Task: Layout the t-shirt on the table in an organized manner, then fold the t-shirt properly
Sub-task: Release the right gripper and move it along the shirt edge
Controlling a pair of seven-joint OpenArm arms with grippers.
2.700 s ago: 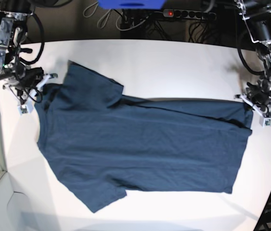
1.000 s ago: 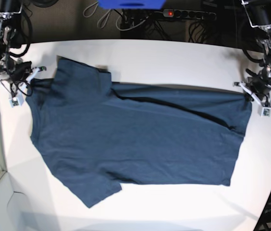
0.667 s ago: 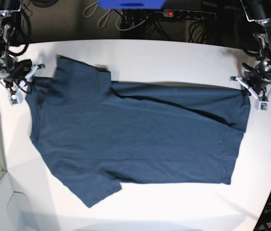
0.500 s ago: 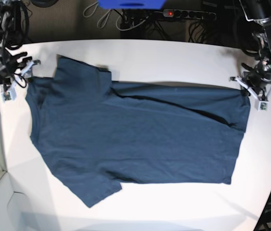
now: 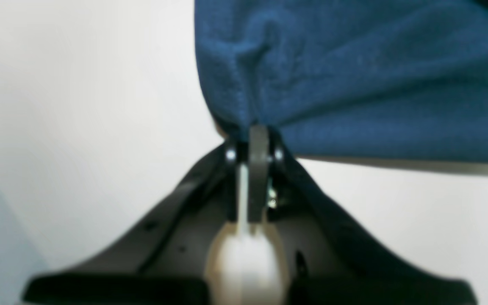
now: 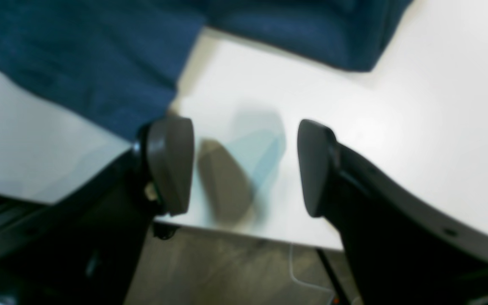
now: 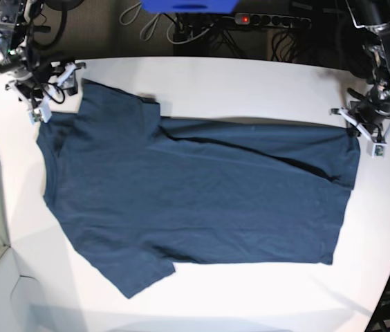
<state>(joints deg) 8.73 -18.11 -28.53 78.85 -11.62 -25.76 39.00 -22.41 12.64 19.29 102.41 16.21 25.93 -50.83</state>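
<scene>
A dark navy t-shirt point(image 7: 195, 194) lies spread across the middle of the white table point(image 7: 250, 83), collar end to the left, hem to the right, one sleeve pointing to the far side and the other toward the near edge. It is mostly flat, though a long diagonal crease runs across its far half and the far hem corner looks doubled over. At that right hem corner the left gripper point(image 7: 366, 133) is clamped tight on a pinch of cloth (the wrist camera shows fabric bunched between its closed jaws). At the far left, the right gripper point(image 7: 48, 90) stands released, jaws wide apart over bare table just beside the sleeve edge. Laying out seems nearly done; smoothing the crease and all the folding remain. Both wrist views are blurred, and the collar label cannot be made out.
</scene>
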